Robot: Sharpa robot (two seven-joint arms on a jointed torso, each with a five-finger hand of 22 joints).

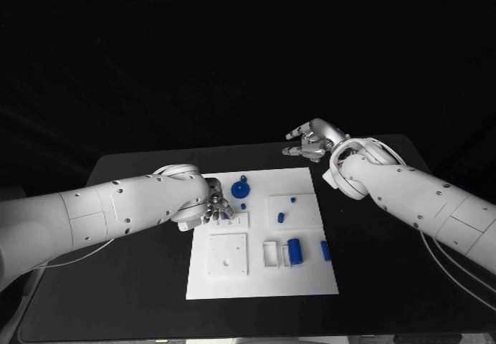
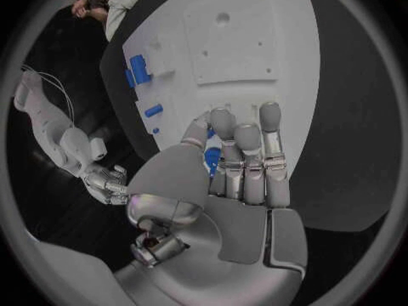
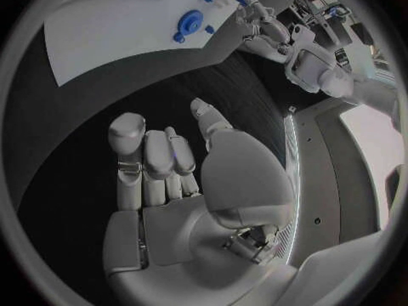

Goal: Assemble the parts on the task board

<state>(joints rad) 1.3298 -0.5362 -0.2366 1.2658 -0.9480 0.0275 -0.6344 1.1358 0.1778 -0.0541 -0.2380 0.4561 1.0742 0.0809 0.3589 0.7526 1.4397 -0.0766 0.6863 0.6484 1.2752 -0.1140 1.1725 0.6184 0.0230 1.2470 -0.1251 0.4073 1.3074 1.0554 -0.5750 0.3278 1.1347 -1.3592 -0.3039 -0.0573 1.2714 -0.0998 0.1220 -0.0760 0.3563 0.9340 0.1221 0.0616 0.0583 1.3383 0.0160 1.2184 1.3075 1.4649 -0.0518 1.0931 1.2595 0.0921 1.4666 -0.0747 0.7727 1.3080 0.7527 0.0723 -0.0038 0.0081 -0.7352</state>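
- The left robot hand (image 1: 214, 206) sits over the left edge of the task board (image 1: 259, 279), its fingers (image 2: 247, 146) curled close together; whether they grip a part cannot be told.
- The right robot hand (image 1: 313, 140) hovers above the black desk (image 1: 135, 301) beyond the board's far right corner, fingers bent inward, holding nothing.
- A round blue part (image 1: 240, 189) lies just beside the left fingers.
- More blue parts (image 1: 297, 250) lie toward the board's right side.

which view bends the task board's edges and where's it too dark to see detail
Left wrist view: fisheye curves the straight edges of the task board behind the left hand. Right wrist view: the board's edge bows too, above the right hand. Head view: edges stay straight, but everything beyond the black table is plain darkness.
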